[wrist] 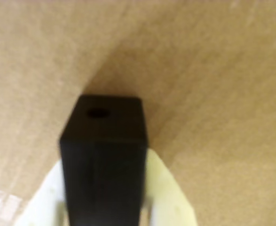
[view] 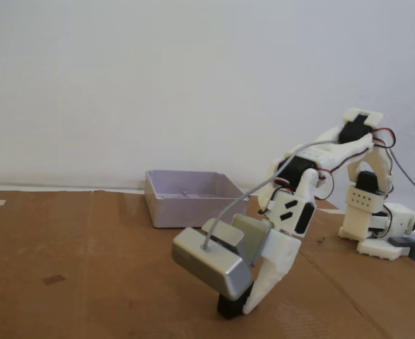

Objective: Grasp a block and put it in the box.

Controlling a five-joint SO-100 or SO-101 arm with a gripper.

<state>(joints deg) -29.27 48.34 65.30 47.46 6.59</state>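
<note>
In the wrist view a matte black block (wrist: 105, 141) with a small round hole in its end face stands between my two white fingers (wrist: 168, 193), which press against its sides. My gripper (wrist: 104, 162) is shut on it just above the brown cardboard. In the fixed view the gripper (view: 237, 307) reaches down to the cardboard at front centre, and the block (view: 228, 308) shows as a dark piece at its tip, partly hidden by the wrist camera. The pale lavender-grey box (view: 193, 205) sits behind and to the left, apart from the gripper.
A silver-grey camera housing (view: 211, 263) with a grey cable rides on the wrist. The white robot base (view: 377, 226) stands at the right on the cardboard sheet (view: 73, 268). A white wall closes the back.
</note>
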